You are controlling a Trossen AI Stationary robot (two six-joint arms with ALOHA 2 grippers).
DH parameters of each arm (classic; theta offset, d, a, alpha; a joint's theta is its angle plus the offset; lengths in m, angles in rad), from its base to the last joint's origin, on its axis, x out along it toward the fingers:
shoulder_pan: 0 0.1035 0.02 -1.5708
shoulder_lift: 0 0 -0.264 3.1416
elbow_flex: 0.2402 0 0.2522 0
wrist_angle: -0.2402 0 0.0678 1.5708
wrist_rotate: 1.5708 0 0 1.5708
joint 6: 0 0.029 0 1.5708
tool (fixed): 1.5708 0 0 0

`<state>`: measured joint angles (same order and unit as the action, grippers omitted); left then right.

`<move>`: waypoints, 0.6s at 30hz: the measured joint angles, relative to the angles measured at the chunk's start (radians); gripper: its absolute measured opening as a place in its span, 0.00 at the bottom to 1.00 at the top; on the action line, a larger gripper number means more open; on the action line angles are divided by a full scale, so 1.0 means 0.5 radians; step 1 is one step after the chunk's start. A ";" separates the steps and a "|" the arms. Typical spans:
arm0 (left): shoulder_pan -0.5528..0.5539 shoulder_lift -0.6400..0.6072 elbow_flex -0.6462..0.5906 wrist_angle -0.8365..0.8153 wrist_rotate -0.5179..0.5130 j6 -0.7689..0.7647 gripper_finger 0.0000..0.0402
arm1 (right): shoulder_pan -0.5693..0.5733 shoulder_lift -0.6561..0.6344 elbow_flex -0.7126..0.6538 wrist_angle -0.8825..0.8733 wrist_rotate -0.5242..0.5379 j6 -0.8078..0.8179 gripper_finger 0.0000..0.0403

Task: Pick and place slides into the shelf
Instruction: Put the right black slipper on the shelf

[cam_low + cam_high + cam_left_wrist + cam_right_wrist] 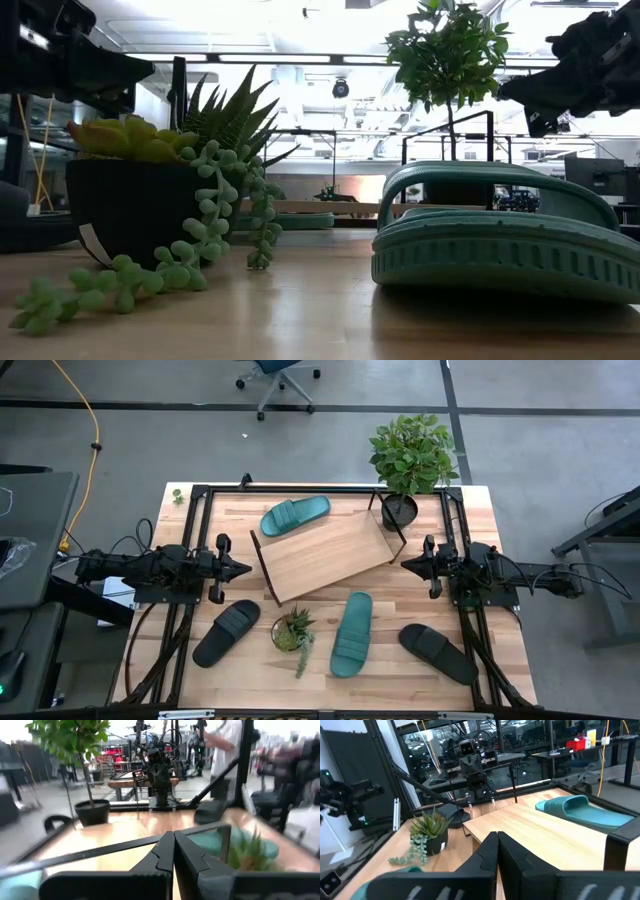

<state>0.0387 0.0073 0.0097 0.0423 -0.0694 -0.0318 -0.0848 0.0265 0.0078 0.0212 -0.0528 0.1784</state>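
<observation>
Though unseen overhead, person (227,740) beyond table.

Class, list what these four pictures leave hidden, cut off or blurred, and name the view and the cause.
- Low view: both black slides, cut off by the left and right edges.
- Left wrist view: person blurred, cut off by the top edge.
- Right wrist view: near teal slide mostly behind the right tool.

Four slides (351,633) around slanted shelf (325,553)
</observation>
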 joint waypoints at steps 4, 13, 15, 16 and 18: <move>0.000 -0.001 0.000 0.049 0.012 -0.490 0.00 | 0.000 0.000 0.000 0.003 -0.006 0.224 0.00; 0.000 0.000 0.000 0.032 0.012 -0.793 0.00 | 0.000 0.000 0.000 -0.006 0.144 1.588 0.00; 0.000 0.000 0.000 0.033 0.012 -0.860 0.00 | 0.000 0.000 0.000 -0.005 0.151 1.725 0.00; 0.000 0.000 0.000 0.033 0.012 -0.871 0.00 | 0.000 0.000 0.001 -0.005 0.151 1.768 0.00; 0.000 0.000 0.000 0.033 0.012 -0.874 0.00 | 0.000 0.000 0.000 -0.005 0.151 1.846 0.00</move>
<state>0.0387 0.0071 0.0097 0.0586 -0.0635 -0.4690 -0.0849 0.0265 0.0078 0.0185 0.0227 1.1014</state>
